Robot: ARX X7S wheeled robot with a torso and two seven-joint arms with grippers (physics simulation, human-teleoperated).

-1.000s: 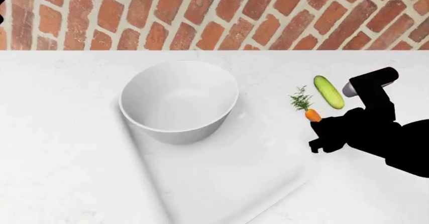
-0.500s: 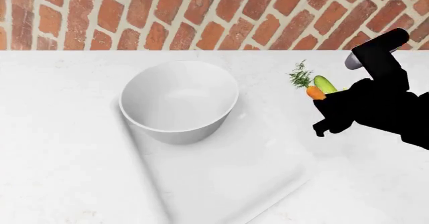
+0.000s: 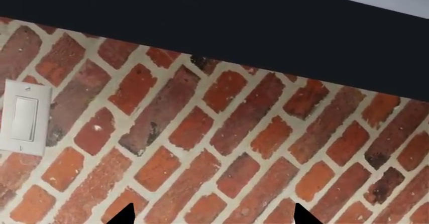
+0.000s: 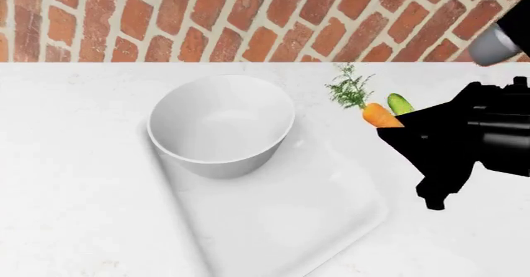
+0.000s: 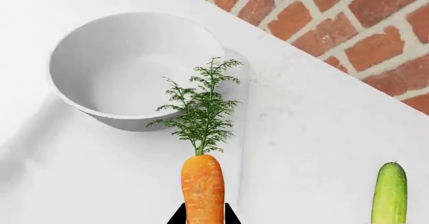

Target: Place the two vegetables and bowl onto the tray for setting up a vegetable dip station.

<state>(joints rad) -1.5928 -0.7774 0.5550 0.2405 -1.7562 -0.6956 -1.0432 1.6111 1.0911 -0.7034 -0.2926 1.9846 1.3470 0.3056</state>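
Observation:
The white bowl (image 4: 220,123) stands on the far left part of the white tray (image 4: 286,227); in the right wrist view the bowl (image 5: 130,68) sits beyond the carrot. My right gripper (image 4: 393,129) is shut on the orange carrot (image 4: 378,113), held in the air with its green leaves pointing toward the wall, to the right of the tray. The carrot (image 5: 202,191) is pinched between the fingertips of the right gripper (image 5: 202,219). A green cucumber (image 4: 400,104) lies on the table behind it, also seen as the cucumber (image 5: 389,194). My left gripper (image 3: 209,219) is open, facing the brick wall.
A brick wall (image 4: 265,16) runs along the back of the white table (image 4: 66,196). A white light switch (image 3: 23,116) is on the wall in the left wrist view.
My right gripper has lifted the carrot off the table, up and slightly left. The arm now hides most of the cucumber. Bowl and tray have not moved.

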